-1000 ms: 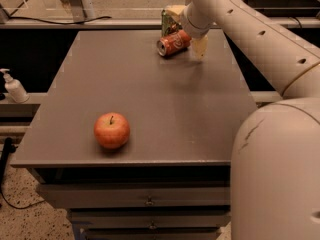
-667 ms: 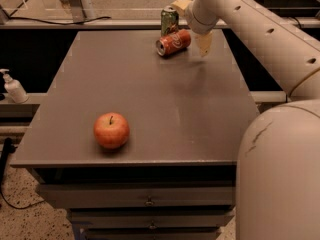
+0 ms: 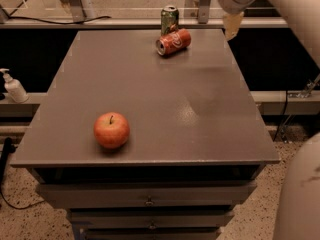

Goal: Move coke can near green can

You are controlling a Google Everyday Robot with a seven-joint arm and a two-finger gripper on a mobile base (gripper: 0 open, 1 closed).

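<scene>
1. Far L, off the bench: pump bottle point(image 3: 14, 86) stood on a lower ledge. No part in the task.
2. Bench point(image 3: 200, 109), L-front: apple point(image 3: 111, 130) sat stem up, well apart from both cans. No need to go near it.
3. Rear centre: green can point(image 3: 169, 20) stood upright close to the bench's back edge.
4. Just in front of it: coke can point(image 3: 173, 42) lay on its side, silver top facing L-front, just beside the green can. Contact btwn the two could not be confirmed.
5. Upper R: claw point(image 3: 231, 26) hung over the bench's rear R corner, apart from the coke can w/ nothing in its hold. How far open it was: fully.
6. Judgement: coke can looked to be placed as req'd, so the step in hand was prob. getting the arm clear.
7. Recommendation: take the claw up and off to the R, away from the cans. Don't sweep it back L at can height.
8. Risk: a can on its side rolls easily, so a light knock could send it across the bench or off the back edge. The upright green can sat near that edge and could tip over.
9. If an upright coke can were wanted, a fresh grasp across its body would be needed. Approach slowly from the R-front, keeping off the green can.
</scene>
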